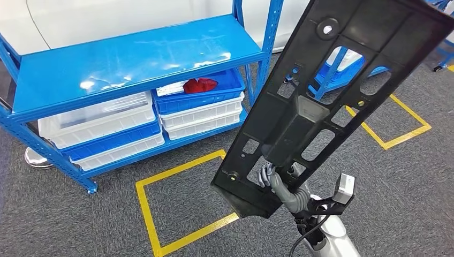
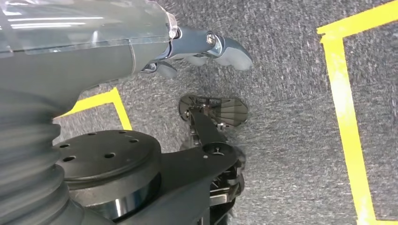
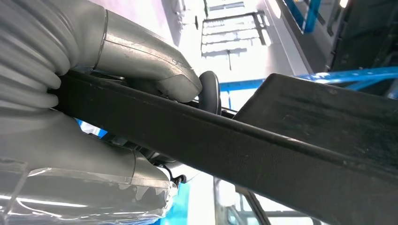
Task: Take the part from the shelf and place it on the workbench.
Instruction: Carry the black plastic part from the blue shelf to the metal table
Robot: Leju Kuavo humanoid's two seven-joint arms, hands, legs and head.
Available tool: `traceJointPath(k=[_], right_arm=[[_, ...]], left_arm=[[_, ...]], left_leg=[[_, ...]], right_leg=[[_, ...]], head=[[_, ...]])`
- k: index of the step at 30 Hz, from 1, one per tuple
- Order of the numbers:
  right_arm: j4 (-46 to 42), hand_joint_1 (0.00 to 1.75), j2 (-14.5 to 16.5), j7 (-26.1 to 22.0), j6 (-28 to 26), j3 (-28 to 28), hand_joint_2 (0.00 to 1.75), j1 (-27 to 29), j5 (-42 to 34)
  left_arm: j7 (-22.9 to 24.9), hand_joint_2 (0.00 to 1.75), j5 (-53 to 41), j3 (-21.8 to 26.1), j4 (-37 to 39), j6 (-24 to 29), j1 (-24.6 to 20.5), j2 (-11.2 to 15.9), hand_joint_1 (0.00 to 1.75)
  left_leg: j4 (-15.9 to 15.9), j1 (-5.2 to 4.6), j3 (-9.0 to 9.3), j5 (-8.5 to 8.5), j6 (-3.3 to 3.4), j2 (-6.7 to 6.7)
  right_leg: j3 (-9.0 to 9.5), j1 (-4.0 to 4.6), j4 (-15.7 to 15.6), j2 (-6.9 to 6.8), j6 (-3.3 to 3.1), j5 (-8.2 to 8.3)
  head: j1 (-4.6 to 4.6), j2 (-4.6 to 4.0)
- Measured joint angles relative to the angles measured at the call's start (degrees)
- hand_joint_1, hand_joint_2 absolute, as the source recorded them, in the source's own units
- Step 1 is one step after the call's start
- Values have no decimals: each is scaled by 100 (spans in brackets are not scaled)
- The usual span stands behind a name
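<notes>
Gripping the long black part (image 1: 321,101) near its lower end, the right hand (image 1: 275,179) carries it aloft, off the blue shelf (image 1: 134,64) beyond, while the left hand (image 2: 206,49) hangs empty, fingers held open; placing on a worktop remains.

My head camera is looking down from high up, over my right hand (image 1: 278,179) and the part (image 1: 326,96) toward the shelf (image 1: 128,64). My left wrist camera is pointing past my left hand (image 2: 206,49) at the floor (image 2: 291,117). My right wrist camera is sitting tight behind its hand, sharing the part with the head view.
</notes>
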Motion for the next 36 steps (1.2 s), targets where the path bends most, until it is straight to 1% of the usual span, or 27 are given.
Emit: traceJointPath(k=[1,2,4,6,7,9,10,11,12,13,15,16,17,19,21,22,23,25,26,27,28,29,31,32,34,35,36], right_arm=[[-27,175,0,1,0,-17,175,3,-4],[-50,175,-1,1,-1,-35,175,11,-7],[-84,175,-8,7,-5,-73,175,50,-10],[-122,175,-14,9,-21,-111,175,88,-15],[-142,175,-14,7,-39,-127,175,104,-16],[-183,175,-14,1,-70,-158,175,159,-14],[-204,175,-13,0,-80,-173,175,203,-10],[-227,175,-13,-2,-87,-186,175,249,-4],[-248,175,-13,-2,-95,-201,175,289,2],[-272,175,-13,-3,-103,-216,175,321,6],[-329,175,-14,-13,-111,-252,175,375,9],[-358,175,-15,-19,-111,-272,175,398,12],[-385,175,-17,-26,-109,-287,175,428,16],[-420,175,-27,-39,-104,-312,175,489,31],[-431,175,-40,-65,-100,-328,175,516,55],[-432,175,-45,-85,-102,-333,175,513,74],[-432,175,-47,-109,-103,-333,175,514,93],[-433,175,-50,-147,-96,-332,175,539,126],[-432,175,-50,-158,-82,-330,175,554,133],[-431,175,-50,-167,-63,-329,175,560,137],[-431,175,-49,-176,-43,-328,175,552,137],[-431,175,-48,-184,-23,-326,175,535,135],[-431,175,-37,-184,2,-322,175,489,125],[-431,175,-25,-174,8,-321,175,471,119],[-436,175,-5,-136,15,-320,175,458,112],[-448,175,3,-113,20,-317,175,463,111],[-471,175,11,-92,28,-314,175,467,107]], left_arm=[[10,175,-6,-7,0,-1,-2,1,0],[19,175,-11,-11,0,-1,-3,1,0],[31,175,-25,-21,0,-3,-11,3,0],[39,175,-44,-27,0,-9,-16,6,0],[49,175,-53,-29,0,-15,-12,8,0],[74,175,-67,-32,0,-24,6,11,0],[86,175,-72,-34,0,-27,15,13,0],[95,175,-75,-37,0,-30,20,15,0],[101,175,-83,-42,0,-37,20,17,0],[104,175,-93,-47,0,-48,16,20,0],[108,175,-113,-63,0,-75,7,26,0],[111,175,-116,-70,0,-89,3,30,0],[115,175,-118,-76,0,-99,-1,33,0],[120,175,-121,-94,0,-114,-14,34,0],[116,175,-145,-123,0,-122,-36,29,0],[115,175,-165,-142,0,-127,-46,26,0],[122,175,-187,-157,0,-131,-53,26,0],[165,175,-213,-176,0,-131,-57,26,0],[188,175,-211,-176,0,-129,-58,27,0],[202,175,-200,-176,0,-127,-61,27,0],[202,175,-186,-176,0,-126,-66,27,0],[197,175,-166,-176,0,-121,-70,27,0],[187,175,-137,-176,-1,-97,-71,34,0],[195,175,-126,-175,-1,-79,-64,41,0],[237,175,-123,-173,-2,-42,-37,54,0],[267,175,-121,-172,-2,-22,-22,60,0],[299,175,-119,-169,-2,-2,-2,64,0]], left_leg=[[-1,-7,1,-2,-21,36],[-6,-12,3,-2,-47,73],[-23,-9,18,-11,-110,124],[154,-3,-38,-160,-168,15],[414,2,-146,-325,-191,-79],[1159,7,-470,-689,-218,-211],[1445,8,-601,-781,-228,-230],[1545,12,-647,-762,-235,-237],[1410,19,-584,-630,-237,-247],[1079,30,-427,-423,-234,-283],[324,64,-74,-112,-210,-527],[108,72,21,-58,-195,-633],[21,68,55,-64,-171,-698],[-12,55,58,-44,-108,-612],[-73,63,80,0,-28,-486],[-100,67,89,16,2,-417],[-107,58,90,19,17,-352],[-107,44,84,14,27,-219],[-106,41,83,9,24,-155],[-105,40,85,4,18,-93],[-105,39,93,-3,7,-36],[-105,38,106,-13,-8,15],[-102,14,128,-39,-60,93],[-102,4,137,-50,-92,128],[-115,0,162,-65,-163,207],[-98,8,170,-93,-199,200],[-23,17,151,-158,-229,135]], right_leg=[[97,35,-198,-54,-42,36],[111,62,-260,-63,-73,26],[108,52,-302,27,-133,67],[143,15,-393,111,-195,128],[158,-3,-425,153,-219,154],[151,8,-431,244,-240,165],[145,10,-422,298,-241,165],[141,12,-410,355,-241,164],[139,11,-393,420,-237,160],[137,9,-372,486,-228,153],[105,9,-306,611,-189,133],[72,4,-277,667,-156,132],[37,-3,-258,722,-117,139],[-7,-28,-264,819,-36,169],[-71,-30,-152,677,21,92],[-179,-31,78,539,47,-43],[-342,-35,420,393,72,-222],[-719,-60,1194,274,120,-540],[-808,-72,1375,256,135,-564],[-779,-81,1324,239,141,-480],[-621,-87,1032,205,138,-309],[-381,-87,593,121,122,-115],[-2,-40,-113,-62,46,98],[69,-14,-262,-108,2,114],[59,15,-295,-31,-81,106],[64,8,-312,16,-116,115],[73,-4,-332,65,-153,125]], head=[[0,0],[0,0],[0,0],[0,0],[-1,0],[-1,0],[-1,0],[-1,0],[-1,0],[-1,0],[0,0],[0,0],[-1,0],[-1,0],[0,0],[0,0],[0,0],[0,0],[0,0],[0,0],[0,0],[0,0],[0,0],[0,0],[0,0],[0,0],[0,0]])
